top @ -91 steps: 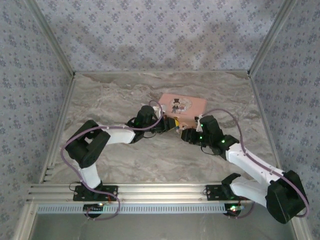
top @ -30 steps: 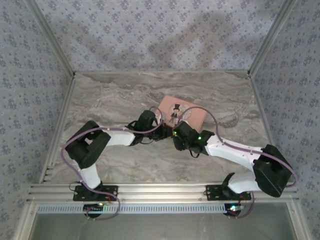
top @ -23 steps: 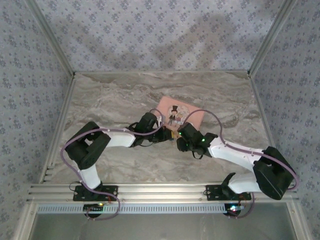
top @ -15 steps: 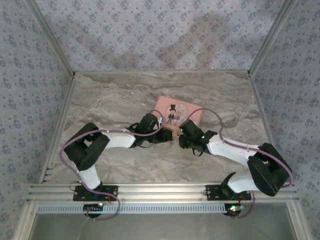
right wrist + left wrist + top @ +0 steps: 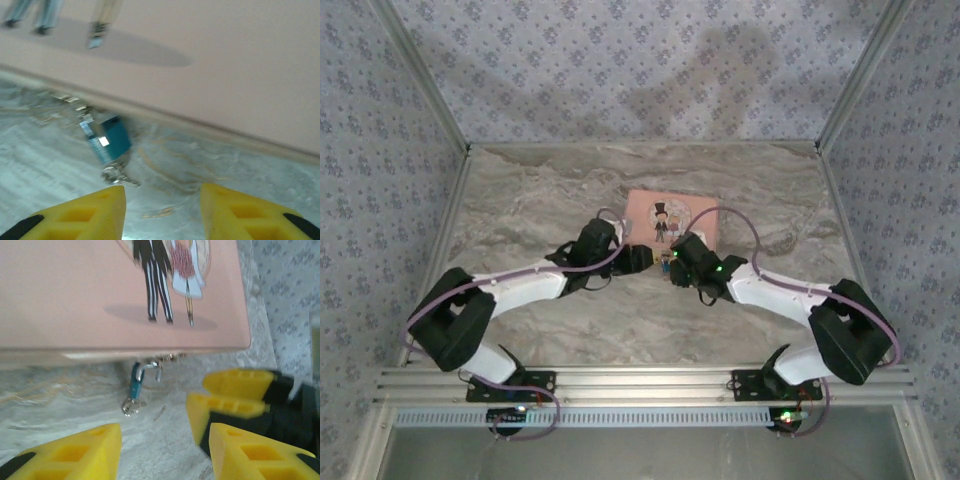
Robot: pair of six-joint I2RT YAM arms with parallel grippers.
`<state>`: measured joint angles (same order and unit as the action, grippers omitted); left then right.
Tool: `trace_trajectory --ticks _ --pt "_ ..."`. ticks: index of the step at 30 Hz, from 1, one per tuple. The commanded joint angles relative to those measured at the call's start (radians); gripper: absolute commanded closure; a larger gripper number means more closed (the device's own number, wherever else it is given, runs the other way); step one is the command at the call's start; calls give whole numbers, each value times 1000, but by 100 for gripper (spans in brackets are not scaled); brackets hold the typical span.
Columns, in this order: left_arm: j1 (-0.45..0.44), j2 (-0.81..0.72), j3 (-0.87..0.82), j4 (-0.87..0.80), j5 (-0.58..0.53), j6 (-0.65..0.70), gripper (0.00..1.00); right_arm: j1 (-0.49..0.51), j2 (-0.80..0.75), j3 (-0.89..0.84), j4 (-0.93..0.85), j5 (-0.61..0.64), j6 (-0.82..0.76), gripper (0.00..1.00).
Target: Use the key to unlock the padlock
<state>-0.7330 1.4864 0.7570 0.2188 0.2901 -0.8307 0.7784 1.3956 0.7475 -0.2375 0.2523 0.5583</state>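
Well, my left claw [image 5: 165, 432]: spread wide and empty, its two yellow fingers [image 5: 75, 455] low over the worktop, tips aimed at the tin's near edge.
My right claw [image 5: 162, 192]: likewise parted, gripping nothing, facing that same edge from the other side.
Claw to claw: close together. In my left wrist view the right claw's yellow fingers [image 5: 235, 385] sit just beside my own right-hand finger, apart from the padlock.
Padlock [image 5: 136, 383]: tiny and dark with a teal tinge. It hangs by its silvery shackle [image 5: 150, 366] from the catch on the tin's front edge, body tilted down toward the worktop. It lies ahead of both claws, and neither touches it or the key.
Key [image 5: 131, 407]: a small silvery piece at the padlock's lower end, down at the worktop. Whether it sits in the keyhole I cannot tell.
Shackle state: too small to tell whether latched or sprung.
Tin [image 5: 100, 300]: pink and flat, with a cartoon couple on the lid. It lies on the worktop [image 5: 60, 390] and is far bigger than the padlock.
Arms: from above, my left arm [image 5: 520, 285] and right arm [image 5: 780, 290] both stretch inward and meet at the tin's near edge.
Worktop: grey-veined marble.
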Motion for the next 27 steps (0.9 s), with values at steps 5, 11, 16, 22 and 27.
trace_trajectory --ticks 5,11,16,22,27 --pt "89 -62 12 -96 -67 51 48 97 85 24 41 163 27 49" --pt "132 -60 16 -99 -79 44 46 107 236 95 76 187 44 48" --pt "151 -60 17 -96 -68 41 46 110 301 139 60 207 63 51" --pt "167 -59 7 -91 -58 41 46 111 345 157 45 195 63 58" --pt "177 -51 9 -82 -50 40 46 120 348 147 37 190 85 63"
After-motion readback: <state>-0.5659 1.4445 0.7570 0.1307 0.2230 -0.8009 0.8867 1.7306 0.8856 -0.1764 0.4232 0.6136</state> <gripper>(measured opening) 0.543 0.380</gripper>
